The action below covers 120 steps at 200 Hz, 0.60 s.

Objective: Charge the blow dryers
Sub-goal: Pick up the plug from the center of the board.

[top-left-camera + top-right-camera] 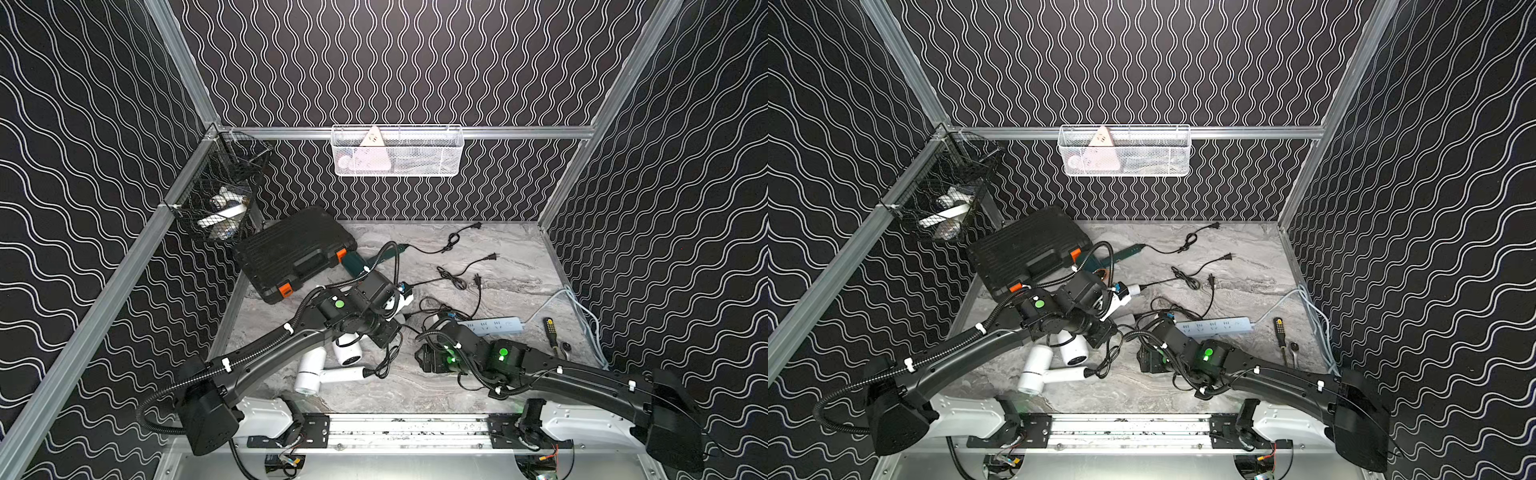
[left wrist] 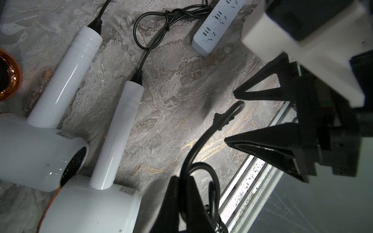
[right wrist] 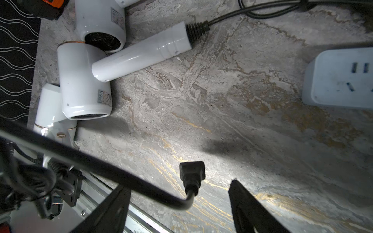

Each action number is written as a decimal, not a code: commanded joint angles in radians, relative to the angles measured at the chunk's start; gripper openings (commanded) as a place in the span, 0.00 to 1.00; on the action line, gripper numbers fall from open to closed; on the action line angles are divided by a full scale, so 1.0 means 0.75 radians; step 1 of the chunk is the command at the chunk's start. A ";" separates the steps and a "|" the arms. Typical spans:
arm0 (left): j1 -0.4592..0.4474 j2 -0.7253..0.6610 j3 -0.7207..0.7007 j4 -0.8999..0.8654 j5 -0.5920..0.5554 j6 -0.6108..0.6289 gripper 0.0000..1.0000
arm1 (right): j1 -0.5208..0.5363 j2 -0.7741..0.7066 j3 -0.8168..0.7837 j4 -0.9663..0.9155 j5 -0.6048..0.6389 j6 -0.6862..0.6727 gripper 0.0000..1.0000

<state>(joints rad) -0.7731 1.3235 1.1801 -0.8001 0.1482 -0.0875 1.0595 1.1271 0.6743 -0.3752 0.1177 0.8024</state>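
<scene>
You have black walls [image 1: 395, 62] with white wavy lines on the left, right and far sides, framed by metal rails [image 1: 519, 133]. The table [image 1: 436, 390] is grey marble-patterned. A white mesh basket [image 1: 432, 166] hangs on the far rail; a black wire basket [image 1: 187, 208] hangs far left.

I can read nothing clearly: the small printed labels [image 3: 104, 99] on the white blow dryers [image 3: 80, 76] are too blurred.

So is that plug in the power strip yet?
Out: the plug, on the cord the left gripper pinches, is apart from the power strip.
</scene>
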 commanded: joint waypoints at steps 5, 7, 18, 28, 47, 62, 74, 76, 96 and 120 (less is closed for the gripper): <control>0.003 0.007 0.016 0.003 0.010 0.008 0.00 | 0.002 0.003 0.010 0.024 0.025 -0.001 0.79; 0.003 0.008 0.016 0.002 0.009 0.011 0.00 | 0.002 0.003 0.008 0.024 0.028 0.000 0.79; 0.002 0.010 0.019 -0.004 0.016 0.018 0.00 | 0.002 0.001 0.003 0.024 0.050 0.009 0.79; 0.002 0.002 0.016 -0.003 0.025 0.016 0.00 | 0.001 -0.003 -0.004 0.030 0.059 0.017 0.78; 0.002 -0.017 -0.003 0.015 0.042 0.003 0.00 | 0.001 -0.001 -0.014 0.046 0.056 0.025 0.76; 0.002 -0.020 -0.008 0.016 0.048 -0.002 0.00 | 0.002 -0.005 -0.025 0.052 0.059 0.029 0.73; 0.004 -0.028 -0.013 0.021 0.054 -0.009 0.00 | 0.002 -0.015 -0.041 0.068 0.058 0.025 0.70; 0.003 -0.031 -0.015 0.023 0.055 -0.010 0.00 | 0.002 -0.018 -0.044 0.072 0.056 0.025 0.70; 0.004 -0.040 -0.023 0.031 0.062 -0.017 0.00 | 0.002 -0.037 -0.070 0.119 0.021 0.010 0.68; 0.002 -0.035 -0.017 0.023 0.066 -0.018 0.00 | 0.001 -0.033 -0.093 0.171 -0.021 0.001 0.66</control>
<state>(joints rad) -0.7727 1.3006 1.1652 -0.7967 0.1787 -0.0879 1.0592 1.1007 0.6167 -0.3202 0.1295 0.8017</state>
